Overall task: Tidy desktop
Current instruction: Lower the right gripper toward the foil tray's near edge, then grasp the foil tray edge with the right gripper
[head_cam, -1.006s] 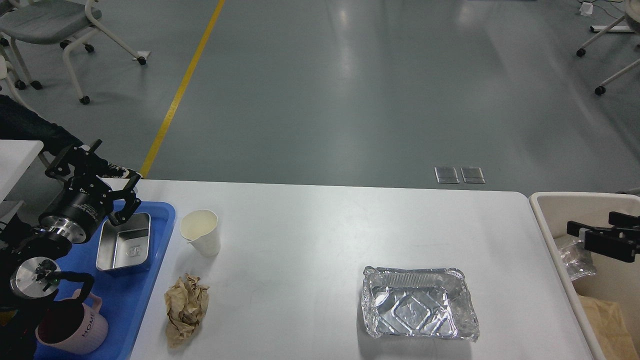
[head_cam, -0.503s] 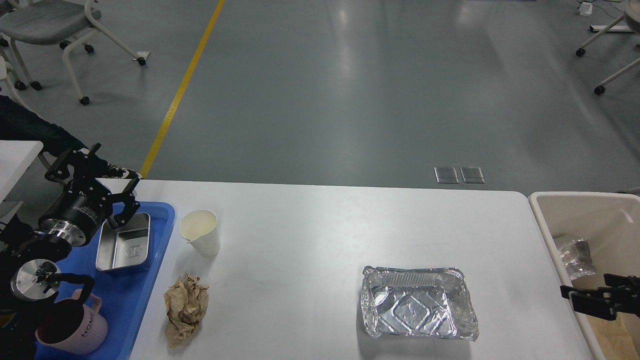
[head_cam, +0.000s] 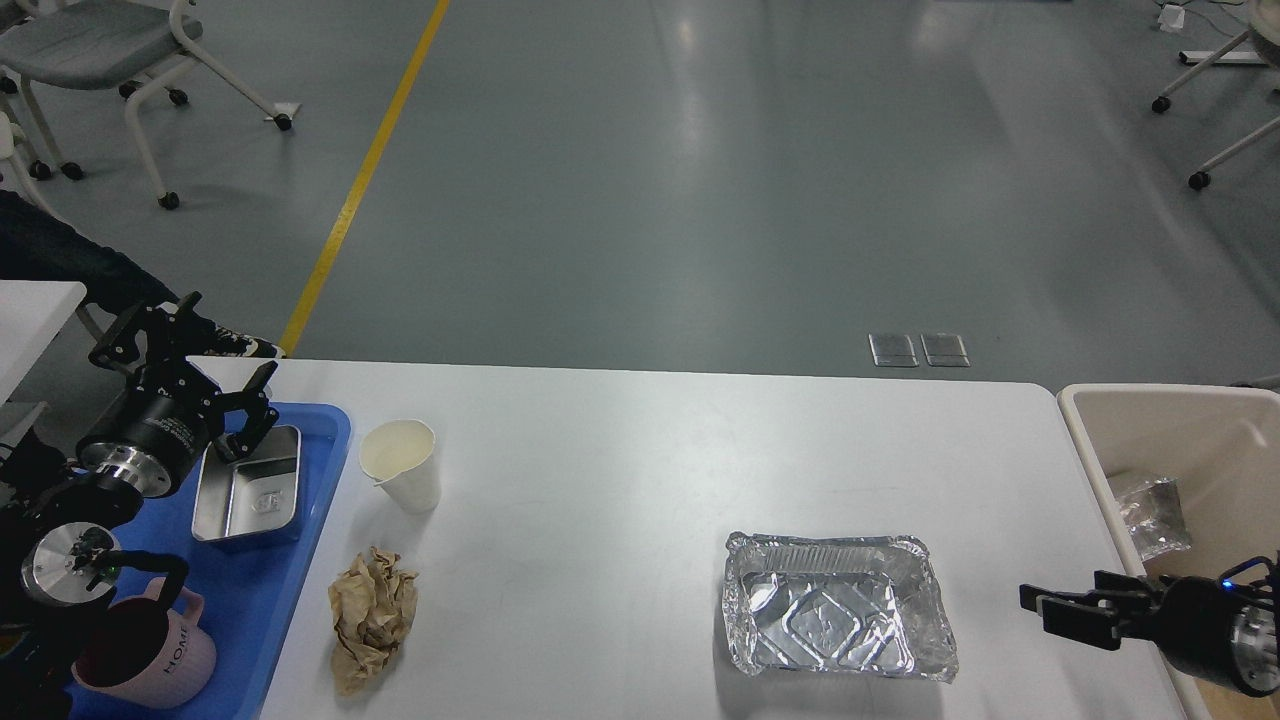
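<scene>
White desktop point(head_cam: 620, 470), long axis left-right, foil tray point(head_cam: 838, 620)

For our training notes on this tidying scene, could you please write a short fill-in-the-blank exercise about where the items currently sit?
1. The pink ceramic mug stands on the blue plastic ____.
2. The crumpled brown paper ball lies on the white rectangular desktop, nearer to me than the white paper ____.
3. The silver aluminium foil container lies between the brown paper ball and the right gripper, whose fingers point toward the ____.
4. The rectangular stainless steel tin holds ____.

Missing words: tray; cup; left; nothing
</scene>
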Tool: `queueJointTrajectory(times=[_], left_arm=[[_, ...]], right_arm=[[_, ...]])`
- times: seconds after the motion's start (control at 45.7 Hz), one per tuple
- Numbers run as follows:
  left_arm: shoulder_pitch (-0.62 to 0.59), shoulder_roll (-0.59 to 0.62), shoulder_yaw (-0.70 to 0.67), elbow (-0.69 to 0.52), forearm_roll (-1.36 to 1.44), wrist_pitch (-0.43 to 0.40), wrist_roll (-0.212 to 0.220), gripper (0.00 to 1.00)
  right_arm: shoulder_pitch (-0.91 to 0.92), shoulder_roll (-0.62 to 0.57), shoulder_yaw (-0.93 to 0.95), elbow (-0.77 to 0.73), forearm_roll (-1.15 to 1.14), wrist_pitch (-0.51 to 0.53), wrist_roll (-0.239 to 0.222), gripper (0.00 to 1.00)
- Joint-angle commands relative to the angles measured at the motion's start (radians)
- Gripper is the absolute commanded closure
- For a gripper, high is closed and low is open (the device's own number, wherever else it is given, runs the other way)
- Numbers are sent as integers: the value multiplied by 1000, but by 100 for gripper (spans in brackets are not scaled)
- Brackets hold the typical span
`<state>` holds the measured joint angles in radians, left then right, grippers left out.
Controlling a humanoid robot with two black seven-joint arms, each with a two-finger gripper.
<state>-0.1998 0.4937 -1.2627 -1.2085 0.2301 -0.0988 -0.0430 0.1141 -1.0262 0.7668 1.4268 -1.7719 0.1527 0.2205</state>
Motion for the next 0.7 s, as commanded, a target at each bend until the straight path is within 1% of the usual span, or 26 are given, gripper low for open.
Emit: queueJointTrajectory(times=[0.0, 0.241, 0.35, 0.678], left_arm=[[5, -1, 0, 0, 0, 2, 0, 4], [5, 0, 0, 0, 0, 4, 0, 4], [5, 0, 0, 0, 0, 4, 0, 4], [7, 0, 6, 1, 2, 4, 0, 4]], right_arm=[[33, 55, -24, -11, 2, 8, 2, 0], [101, 115, -115, -46, 11, 7, 11, 0], [102, 149, -122, -60, 11, 7, 11, 0], [101, 262, -124, -184, 11, 8, 11, 0]])
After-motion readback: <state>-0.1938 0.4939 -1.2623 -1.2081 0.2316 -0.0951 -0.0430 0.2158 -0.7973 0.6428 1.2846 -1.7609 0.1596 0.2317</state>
